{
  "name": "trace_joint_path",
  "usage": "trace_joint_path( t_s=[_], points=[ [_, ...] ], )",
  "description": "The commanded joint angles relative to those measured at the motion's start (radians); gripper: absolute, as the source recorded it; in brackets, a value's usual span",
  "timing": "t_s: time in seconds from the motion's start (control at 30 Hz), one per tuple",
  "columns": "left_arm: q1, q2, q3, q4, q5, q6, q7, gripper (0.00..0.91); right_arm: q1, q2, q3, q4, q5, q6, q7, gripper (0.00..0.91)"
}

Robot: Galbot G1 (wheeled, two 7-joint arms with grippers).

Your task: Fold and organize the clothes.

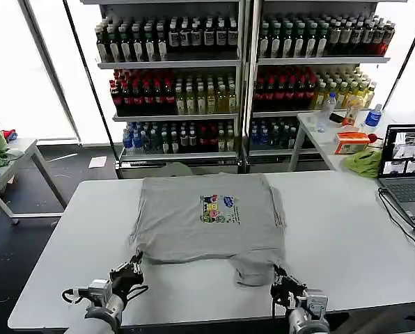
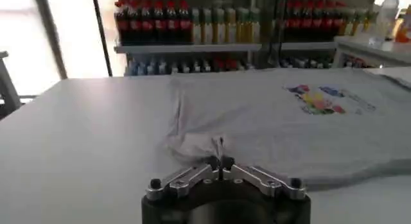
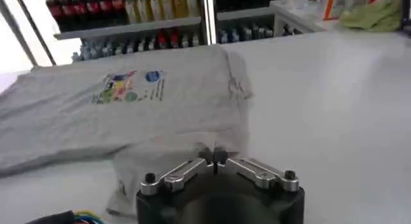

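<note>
The shirt (image 1: 209, 219) is light grey with a small picture on the chest in many colours (green, yellow, red, blue). The table (image 1: 347, 229) is plain white. Both end effectors are black and silver, the left end effector (image 1: 134, 265) and the right end effector (image 1: 277, 278).

One light grey shirt (image 1: 207, 223) lay on the one white table (image 1: 347, 229) in front of me, carrying a single multicoloured chest print (image 1: 219, 208), and two grippers sat at the near edge, the left gripper (image 1: 132, 266) and the right gripper (image 1: 280, 278). Behind stood two shelving units (image 1: 244, 83), each with three rows of bottles too many to count. Off to the right side were one laptop (image 1: 407, 170), one green cloth (image 1: 364, 161) and two clear bottles (image 1: 326, 111).
</note>
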Motion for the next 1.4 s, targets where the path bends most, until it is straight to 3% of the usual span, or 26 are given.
trace_joint_path(
  t_s=[0.03,0.17,0.6,0.97,1.4],
  points=[
    [-0.064,-0.004,0.003,-0.007,-0.015,-0.062,0.0,0.0,0.067,0.01,0.024,0.005,-0.065,0.037,-0.031,0.0],
    [-0.114,-0.003,-0.003,0.014,-0.068,-0.074,-0.012,0.0,0.159,0.018,0.038,-0.044,-0.095,0.065,-0.056,0.0],
    [-0.234,0.012,0.011,0.07,-0.088,-0.086,-0.002,0.0,0.372,0.029,0.001,-0.151,-0.091,0.046,-0.079,0.0],
    [-0.33,0.023,0.032,0.187,-0.135,-0.084,0.002,0.0,0.607,0.025,-0.055,-0.358,-0.043,0.04,-0.106,0.0],
    [-0.455,0.024,0.078,0.345,-0.138,-0.086,0.02,0.0,0.709,0.068,-0.087,-0.544,-0.041,0.044,-0.127,0.0]
  ],
)
